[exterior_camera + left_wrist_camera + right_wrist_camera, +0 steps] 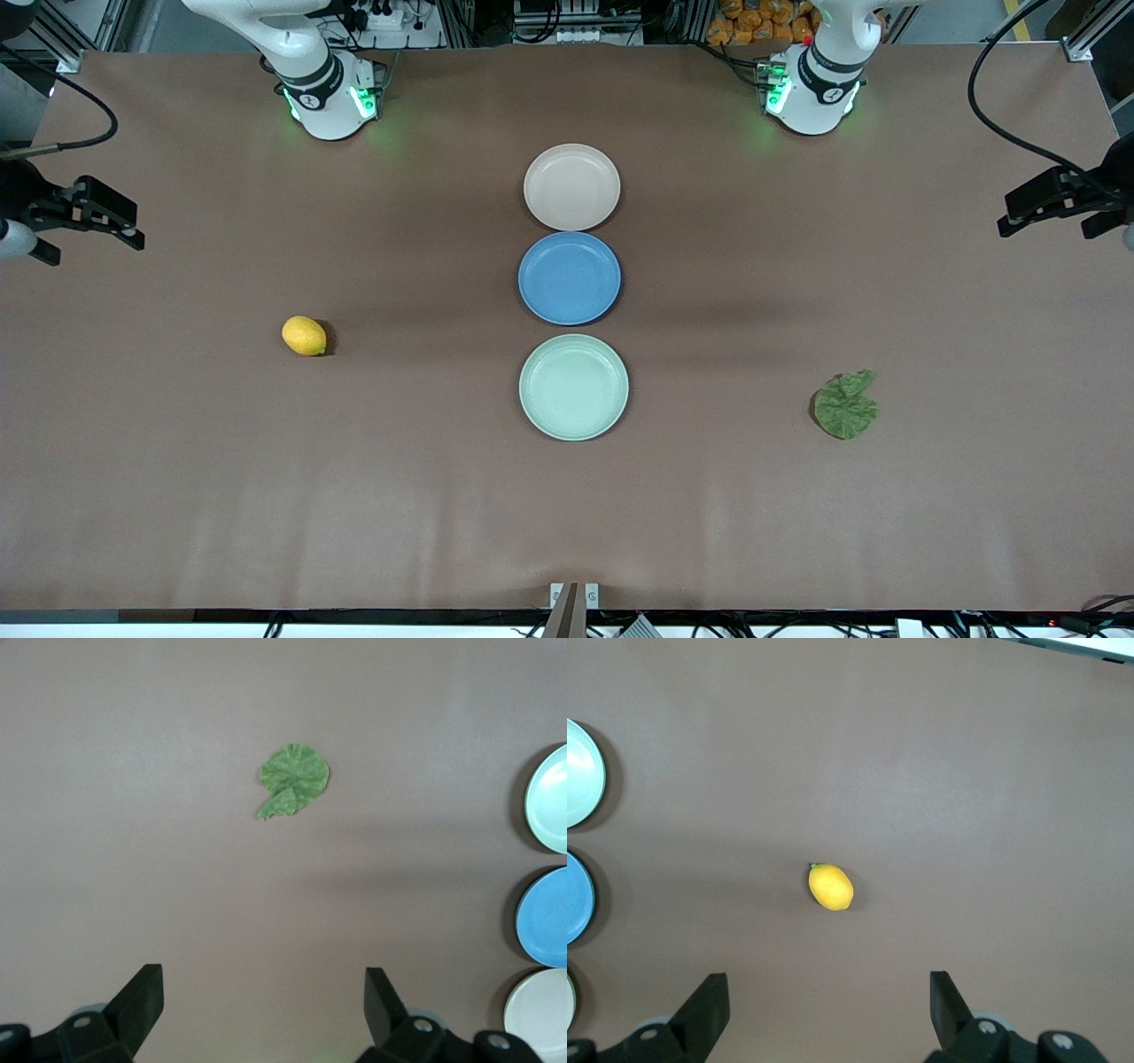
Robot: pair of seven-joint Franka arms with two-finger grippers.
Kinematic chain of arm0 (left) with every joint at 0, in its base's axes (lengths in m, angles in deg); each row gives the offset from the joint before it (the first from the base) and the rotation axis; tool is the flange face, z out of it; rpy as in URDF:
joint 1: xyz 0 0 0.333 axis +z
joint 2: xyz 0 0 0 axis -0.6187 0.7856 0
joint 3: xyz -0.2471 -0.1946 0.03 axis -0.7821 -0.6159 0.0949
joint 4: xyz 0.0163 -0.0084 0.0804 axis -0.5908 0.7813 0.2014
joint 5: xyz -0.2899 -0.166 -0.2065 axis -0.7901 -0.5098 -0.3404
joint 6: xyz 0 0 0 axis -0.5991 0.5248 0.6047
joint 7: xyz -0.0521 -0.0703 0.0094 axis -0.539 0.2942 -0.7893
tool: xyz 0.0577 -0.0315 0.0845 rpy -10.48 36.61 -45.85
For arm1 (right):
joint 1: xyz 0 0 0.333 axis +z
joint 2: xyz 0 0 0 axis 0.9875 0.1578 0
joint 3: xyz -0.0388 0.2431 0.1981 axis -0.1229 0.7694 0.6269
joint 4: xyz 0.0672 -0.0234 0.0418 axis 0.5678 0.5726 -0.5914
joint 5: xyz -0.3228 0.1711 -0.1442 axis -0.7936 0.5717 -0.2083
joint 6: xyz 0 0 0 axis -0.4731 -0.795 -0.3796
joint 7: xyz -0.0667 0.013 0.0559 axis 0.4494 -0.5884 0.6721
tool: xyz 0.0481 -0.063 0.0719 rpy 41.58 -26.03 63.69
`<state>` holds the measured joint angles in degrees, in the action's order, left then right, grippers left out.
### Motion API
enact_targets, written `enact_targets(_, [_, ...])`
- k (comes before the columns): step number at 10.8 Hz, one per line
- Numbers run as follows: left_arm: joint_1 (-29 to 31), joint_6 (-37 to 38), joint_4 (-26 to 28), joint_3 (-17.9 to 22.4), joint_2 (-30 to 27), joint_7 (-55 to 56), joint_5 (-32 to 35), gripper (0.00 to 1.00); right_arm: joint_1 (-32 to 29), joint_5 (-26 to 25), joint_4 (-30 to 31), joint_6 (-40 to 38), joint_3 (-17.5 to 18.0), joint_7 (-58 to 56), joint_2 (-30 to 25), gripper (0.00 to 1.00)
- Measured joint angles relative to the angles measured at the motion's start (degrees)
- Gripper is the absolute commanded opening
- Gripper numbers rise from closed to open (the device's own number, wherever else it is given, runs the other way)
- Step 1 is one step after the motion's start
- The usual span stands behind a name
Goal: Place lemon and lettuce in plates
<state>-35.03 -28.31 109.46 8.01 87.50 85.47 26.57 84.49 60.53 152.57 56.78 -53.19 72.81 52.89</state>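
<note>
From the front view, a smooth brown worktop (266, 496) is carrying everything. Three round, shallow, matte plates are sitting in a row down its middle. The beige-pink plate (571, 187) is lying closest to the edge where the robots stand, the blue plate (570, 278) is touching it, and the mint green plate (574, 387) is lying just beside the blue one, nearest the front camera. The small, oval, bright-yellow lemon (304, 336) is resting on the bare worktop toward the right arm's end. The wrinkly dark-green lettuce (846, 405) is lying flat toward the left arm's end. Neither one is in a plate yet. The right gripper (120, 223) is hanging over the right arm's end of the worktop, and the left gripper (1028, 208) is hanging over the left arm's end. The left arm is moving.

In the left wrist view, the left gripper's black fingers (137, 1001) are standing spread wide, holding nothing, with the crinkly lettuce far below.

In the right wrist view, the right gripper's black fingers (709, 1005) are also spread wide and holding nothing, with the shiny lemon below.
</note>
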Motion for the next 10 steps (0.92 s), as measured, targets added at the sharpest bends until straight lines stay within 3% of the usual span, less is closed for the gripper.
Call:
enact_targets(4, [-0.01, -9.82, 10.57, -0.01, 1.0, 0.0, 0.0, 1.0, 1.26, 0.04, 0.02, -0.08, 0.12, -0.03, 1.2, 1.0])
enact_targets(7, [-0.2, -25.0, 22.37, -0.1, 2.11, 0.0, 0.05, 1.0, 2.78, 0.06, 0.3, -0.33, 0.26, -0.29, 3.39, 1.0])
enact_targets(10, [-0.96, -35.21, 28.14, -0.65, 6.99, 0.0, 0.06, 1.0, 5.47, 0.14, 6.12, 3.51, 0.33, -1.3, 5.65, 1.0])
